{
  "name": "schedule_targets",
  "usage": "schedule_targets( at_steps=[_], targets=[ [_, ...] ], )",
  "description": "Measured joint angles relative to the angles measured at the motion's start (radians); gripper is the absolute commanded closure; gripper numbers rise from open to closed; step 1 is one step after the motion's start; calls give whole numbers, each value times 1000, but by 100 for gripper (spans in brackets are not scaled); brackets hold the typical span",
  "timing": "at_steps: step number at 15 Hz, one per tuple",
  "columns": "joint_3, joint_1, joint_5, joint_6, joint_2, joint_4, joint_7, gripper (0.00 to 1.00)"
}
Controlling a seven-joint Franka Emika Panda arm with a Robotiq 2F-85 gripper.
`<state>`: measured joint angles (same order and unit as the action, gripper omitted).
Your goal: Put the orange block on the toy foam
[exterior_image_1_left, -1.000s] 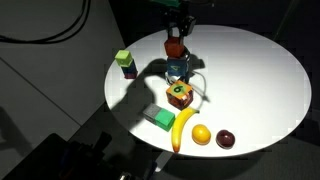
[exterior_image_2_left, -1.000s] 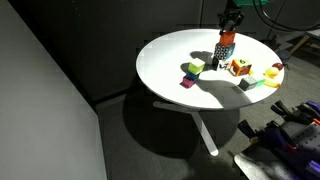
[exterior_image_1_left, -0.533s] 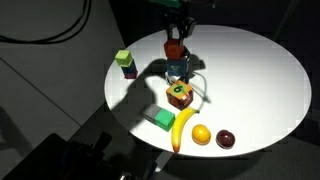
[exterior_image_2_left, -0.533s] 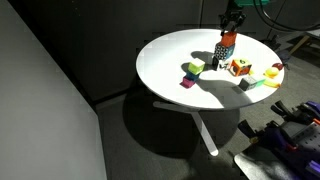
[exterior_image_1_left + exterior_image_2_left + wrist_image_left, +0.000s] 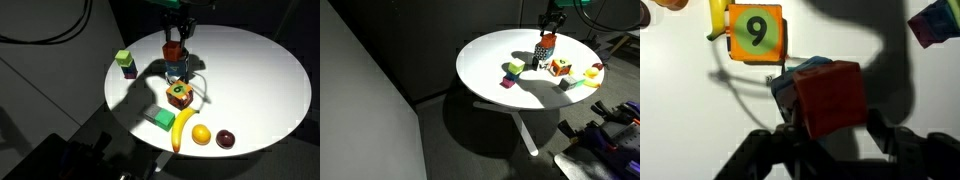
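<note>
The orange block (image 5: 174, 50) is a plain orange-red block between my gripper's opening fingers (image 5: 176, 38). It sits directly over the toy foam (image 5: 178, 70), a blue-and-white boxy toy. Block and foam touch. In the wrist view the orange block (image 5: 830, 98) fills the centre, with the blue foam (image 5: 798, 76) showing behind its left edge and my gripper (image 5: 833, 123) opening at its sides. Both also show in an exterior view: the block (image 5: 546, 43) above the foam (image 5: 543, 57).
On the round white table (image 5: 270, 60), a brown-orange cube marked 9 (image 5: 181, 94) stands just in front of the foam. Further on are a green block (image 5: 161, 119), a banana (image 5: 183, 128), an orange fruit (image 5: 202, 134) and a dark fruit (image 5: 227, 139). A green-and-purple stack (image 5: 125, 63) stands apart.
</note>
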<state>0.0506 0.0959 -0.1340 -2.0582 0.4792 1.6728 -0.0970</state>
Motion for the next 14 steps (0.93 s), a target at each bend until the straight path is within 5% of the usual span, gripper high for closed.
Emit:
schedule_targets(
  at_steps=[14],
  targets=[
    [-1, 0, -5, 11, -3, -13, 1, 0]
  ],
)
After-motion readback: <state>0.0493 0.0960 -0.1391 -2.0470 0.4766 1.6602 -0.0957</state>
